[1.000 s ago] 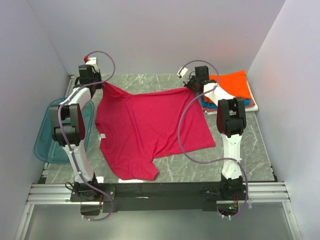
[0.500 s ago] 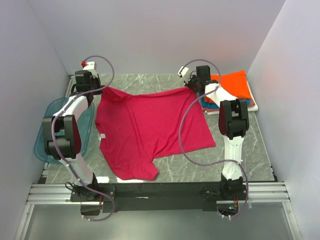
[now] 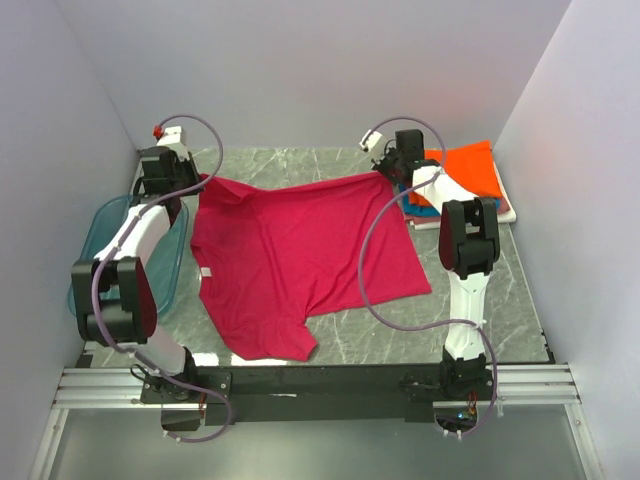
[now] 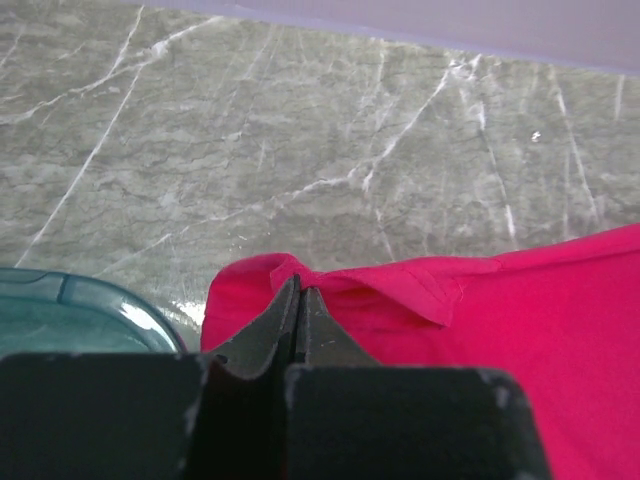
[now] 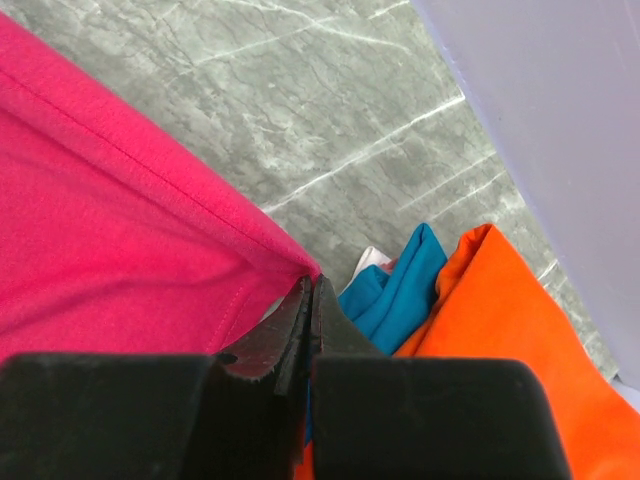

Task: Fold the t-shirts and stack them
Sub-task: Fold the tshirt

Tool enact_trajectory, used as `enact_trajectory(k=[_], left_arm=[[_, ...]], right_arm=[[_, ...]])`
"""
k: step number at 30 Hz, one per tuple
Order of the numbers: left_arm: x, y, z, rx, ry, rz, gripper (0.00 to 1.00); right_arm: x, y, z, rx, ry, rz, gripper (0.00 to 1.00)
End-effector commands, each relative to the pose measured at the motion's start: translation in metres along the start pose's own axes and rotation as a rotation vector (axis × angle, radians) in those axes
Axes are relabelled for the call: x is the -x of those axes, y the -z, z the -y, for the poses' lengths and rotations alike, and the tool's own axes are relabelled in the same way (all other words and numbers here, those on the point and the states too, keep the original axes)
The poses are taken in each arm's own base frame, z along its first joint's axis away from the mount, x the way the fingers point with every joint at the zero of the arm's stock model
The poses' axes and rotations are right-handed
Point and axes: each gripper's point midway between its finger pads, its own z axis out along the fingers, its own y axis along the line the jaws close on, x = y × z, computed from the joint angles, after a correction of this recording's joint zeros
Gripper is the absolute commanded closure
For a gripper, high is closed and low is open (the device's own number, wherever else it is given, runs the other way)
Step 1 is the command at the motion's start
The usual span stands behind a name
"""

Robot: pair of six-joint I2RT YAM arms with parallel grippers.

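I find the left gripper [image 4: 298, 289] with its jaws pressed together, pinching a far corner of the magenta-red shirt [image 3: 300, 250]; the cloth bunches into a small fold right at the tips, and a hemmed edge runs off to the right of them. Below and to the left of these jaws, in the left wrist view, sits the rim of the blue tray [image 4: 90, 290], close to the pinched corner; I cannot tell whether they touch. The right gripper [image 5: 310, 285] is likewise closed on the same shirt, nipping its other far corner, with the stitched hem leading away up and to the left of the tips. From above, the shirt lies spread on the grey marbled table [image 3: 300, 165], its far edge drawn between the two pairs of jaws and the rest lying toward the arm bases. Just to the right of the right jaws lies the folded stack: the orange shirt [image 5: 500, 310] on top, a teal-blue shirt [image 5: 395, 295] showing beneath its edge, and a sliver of white cloth [image 5: 370, 262] under that. The stack lies close beside the pinched corner; whether they touch I cannot tell.
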Motion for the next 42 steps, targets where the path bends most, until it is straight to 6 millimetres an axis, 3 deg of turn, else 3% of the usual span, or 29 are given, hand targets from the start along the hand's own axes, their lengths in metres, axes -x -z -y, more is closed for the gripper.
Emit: enact_trajectory(k=[1, 10, 26, 42], left_arm=[[0.016, 0.022, 0.012, -0.032, 0.018, 0.046, 1.0], [-0.015, 0.043, 0.022, -0.079, 0.061, -0.034, 1.0], [-0.021, 0.074, 0.025, -0.077, 0.049, -0.031, 1.0], [-0.03, 0.077, 0.022, -0.064, 0.055, -0.043, 1.0]], right_arm=[[0.013, 0.011, 0.027, -0.07, -0.014, 0.038, 1.0], [0.013, 0.01, 0.024, -0.058, -0.015, 0.043, 1.0], [0.01, 0.008, 0.022, -0.053, -0.009, 0.035, 1.0], [0.007, 0.023, 0.01, -0.036, 0.029, 0.056, 1.0]])
